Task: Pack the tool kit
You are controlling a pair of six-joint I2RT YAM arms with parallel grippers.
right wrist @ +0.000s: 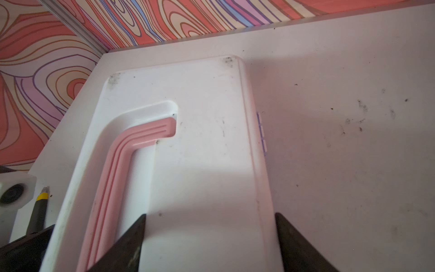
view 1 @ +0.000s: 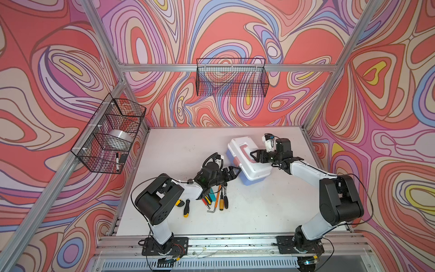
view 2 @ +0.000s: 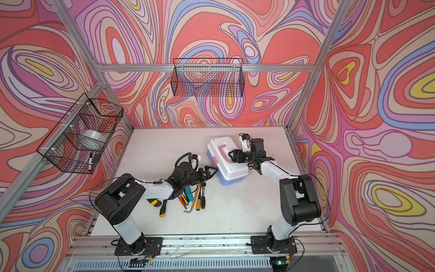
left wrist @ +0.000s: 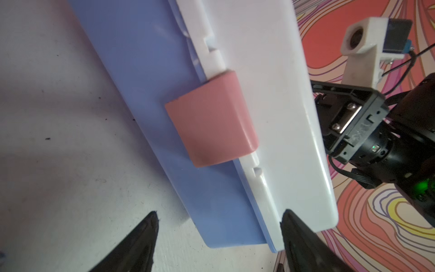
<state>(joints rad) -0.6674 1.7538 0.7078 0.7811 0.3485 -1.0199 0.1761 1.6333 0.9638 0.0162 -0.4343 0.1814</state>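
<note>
The tool kit (view 1: pixel 253 164) (view 2: pixel 231 166) lies shut on the white table, with its white lid over a light blue base. Its pink handle (right wrist: pixel 122 160) lies flat in the lid's recess. The pink latch (left wrist: pixel 211 120) is folded down over the front seam. My left gripper (view 1: pixel 236 170) (left wrist: pixel 219 214) is open, and its jaws straddle the kit's near front corner below the latch. My right gripper (view 1: pixel 253 155) (right wrist: pixel 210 215) is open over the lid. One of its fingers is at the handle recess and the other at the lid's rear edge.
Loose screwdrivers (view 1: pixel 220 196), a hex key (view 1: pixel 211 209) and a yellow-black utility knife (view 1: pixel 180 202) lie under and beside my left arm. A wire basket (view 1: pixel 110 136) on the left wall holds a tape roll (view 1: pixel 120 139) and a marker. Another wire basket (view 1: pixel 231 77) hangs at the back.
</note>
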